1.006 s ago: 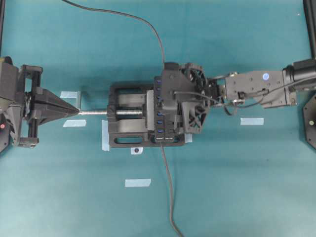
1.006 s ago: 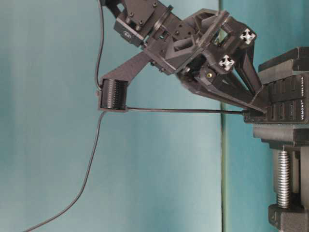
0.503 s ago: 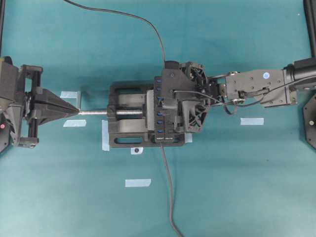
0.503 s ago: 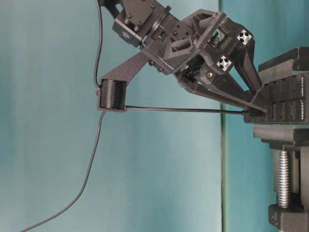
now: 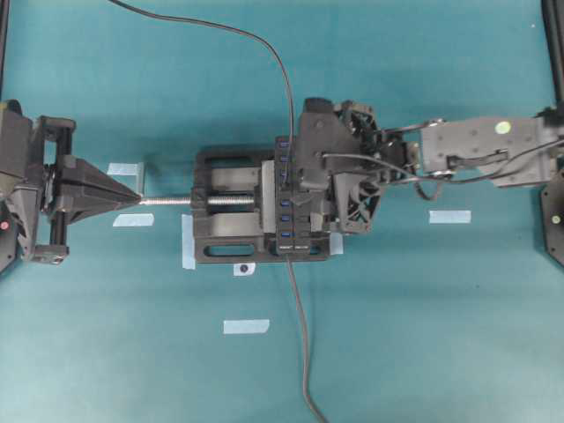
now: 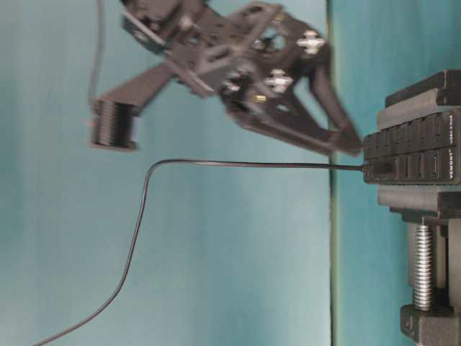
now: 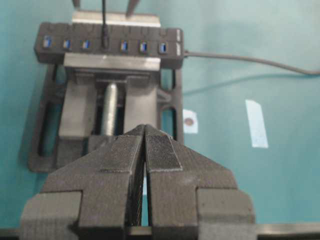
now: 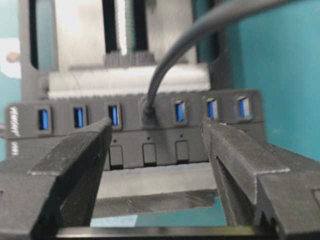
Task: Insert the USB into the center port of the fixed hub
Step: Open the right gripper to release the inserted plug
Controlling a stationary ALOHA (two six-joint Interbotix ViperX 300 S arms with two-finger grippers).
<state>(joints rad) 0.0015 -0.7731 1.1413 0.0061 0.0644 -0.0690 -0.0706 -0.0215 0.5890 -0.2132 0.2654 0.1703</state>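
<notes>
The fixed hub (image 8: 145,147) sits clamped in the vise, its row of blue slots facing me. The black USB (image 8: 147,114) stands plugged into the center port, with three blue slots on each side; its plug hides that port. In the left wrist view the USB (image 7: 104,40) sits mid-row in the hub (image 7: 170,47). My right gripper (image 8: 156,127) is open and empty, its fingers apart from the plug. From table level the right gripper (image 6: 346,140) hangs just off the hub (image 6: 418,155), clear of the USB (image 6: 371,169). My left gripper (image 5: 137,196) is shut and empty.
The black vise (image 5: 229,225) holds the hub, its silver screw (image 5: 172,201) pointing at my left gripper. The USB cable (image 5: 264,44) runs to the top edge. The hub's power lead (image 5: 300,335) trails to the bottom edge. Tape strips (image 5: 245,326) mark the mat.
My right gripper has drawn back from the hub, leaving the USB in the port. The cable has slipped off the wrist mount and now hangs free. The left arm is still.
</notes>
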